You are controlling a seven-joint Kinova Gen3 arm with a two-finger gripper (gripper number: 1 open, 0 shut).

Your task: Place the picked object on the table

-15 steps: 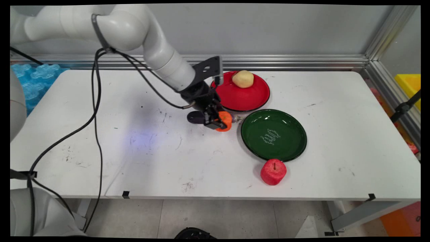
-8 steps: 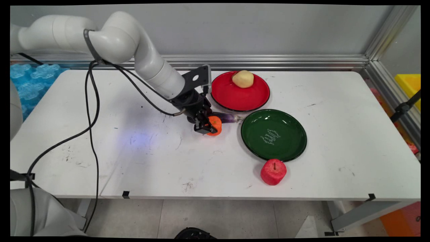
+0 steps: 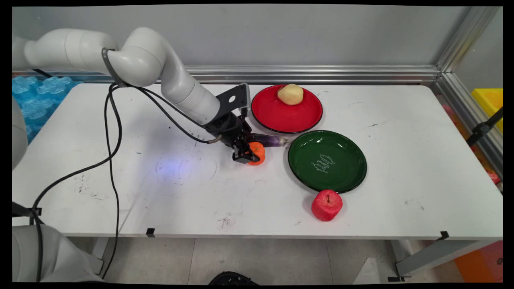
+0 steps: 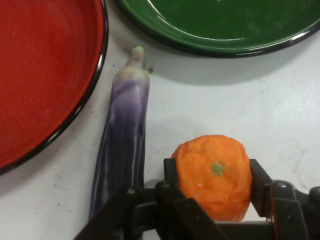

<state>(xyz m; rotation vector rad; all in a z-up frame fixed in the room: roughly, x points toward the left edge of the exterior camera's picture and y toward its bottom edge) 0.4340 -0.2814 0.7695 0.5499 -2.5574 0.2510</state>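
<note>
The orange (image 4: 214,175) sits clamped between the claw's (image 3: 245,154) two fingers, low over the counter (image 3: 180,192), just beside the purple eggplant (image 4: 122,145). Whether it rests on the surface is unclear. Grip should stay centred and any travel steer wide of the eggplant, red plate (image 3: 297,116) and green plate (image 3: 345,176).

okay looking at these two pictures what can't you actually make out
- Near end of the long purple eggplant: hidden behind the gripper linkage in the hand view, behind the wrist in the main view.
- White lettering on the round green plate: too small in the main view, cut off in the hand view.
- Underside of the round orange fruit: hidden between the fingers; table contact unclear.
</note>
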